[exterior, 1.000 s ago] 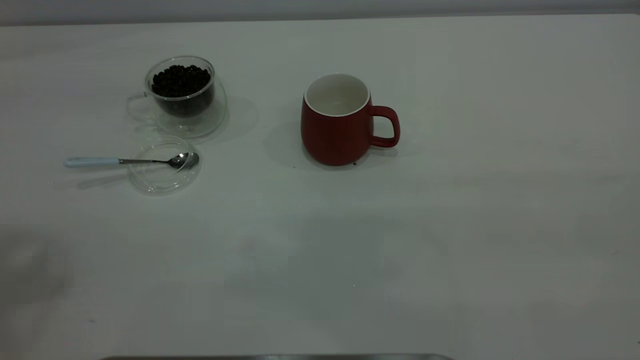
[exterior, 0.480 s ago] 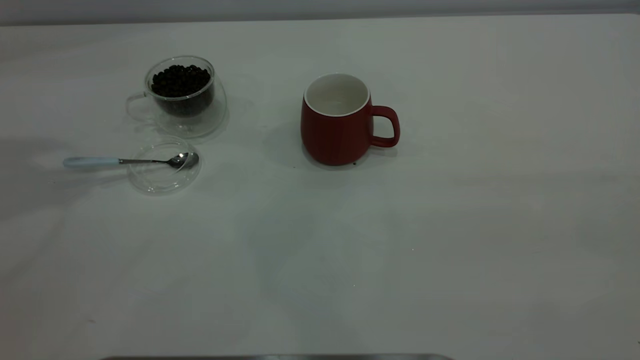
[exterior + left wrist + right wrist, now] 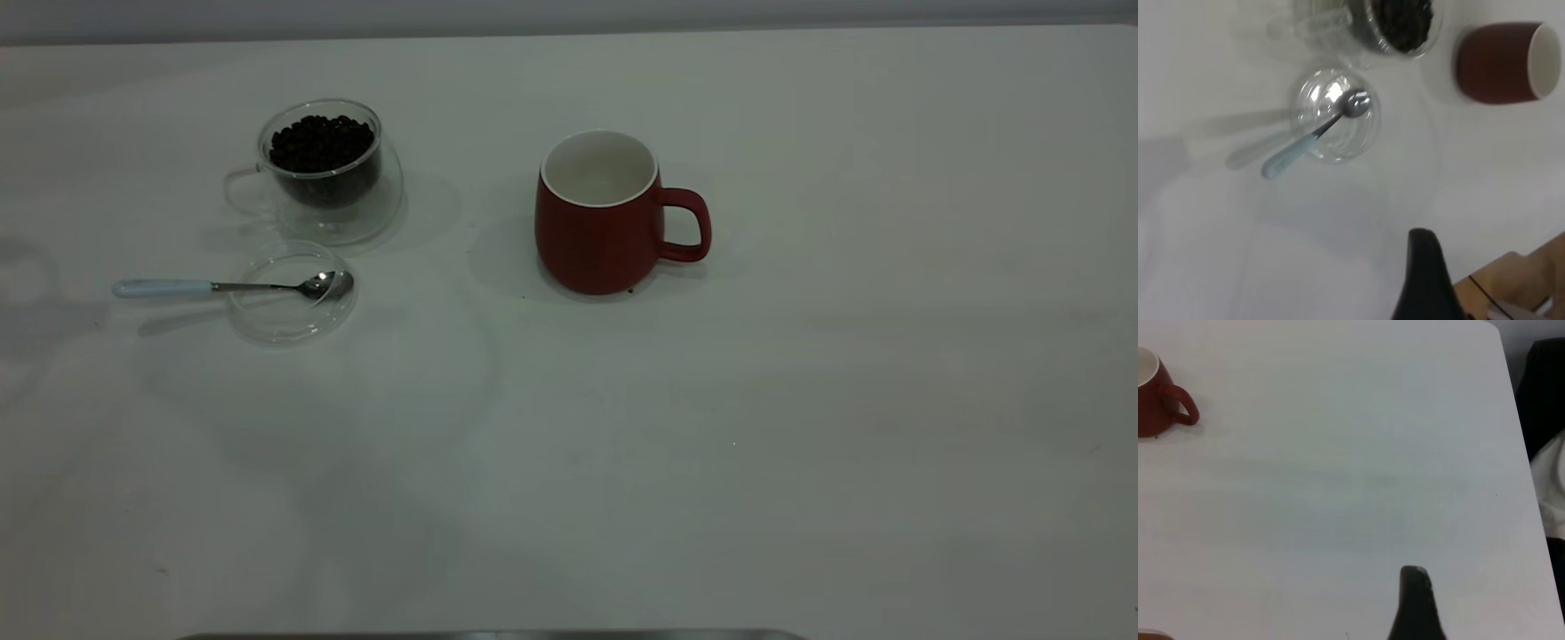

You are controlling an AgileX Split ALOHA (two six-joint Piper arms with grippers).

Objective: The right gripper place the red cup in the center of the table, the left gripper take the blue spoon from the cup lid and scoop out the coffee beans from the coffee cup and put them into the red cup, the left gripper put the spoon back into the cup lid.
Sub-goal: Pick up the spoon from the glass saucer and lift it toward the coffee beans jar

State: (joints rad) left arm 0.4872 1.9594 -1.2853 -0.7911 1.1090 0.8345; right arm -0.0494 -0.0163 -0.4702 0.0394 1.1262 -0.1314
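Glass comes first at the left of the white table [image 3: 800, 427]: the clear double-walled coffee cup [image 3: 331, 173] stands heaped with dark, nearly black coffee beans [image 3: 320, 144], and just in front of it lies the round clear cup lid [image 3: 292, 295], the blue spoon [image 3: 233, 286] resting with its shiny metal bowl in the lid and its pale handle jutting out over the table. My left hand [image 3: 1426, 280] hangs above and apart from the spoon, one black tip in sight; whether it is open I cannot tell. Nearer the middle stands the red cup [image 3: 597, 213], rounded glazed ceramic, upright, white inside and empty, so I judge placing done and fetching the spoon the step in hand: lower onto that slim handle and pinch it. My right hand [image 3: 1417, 603] idles well right of the mug, fingers likewise unclear.
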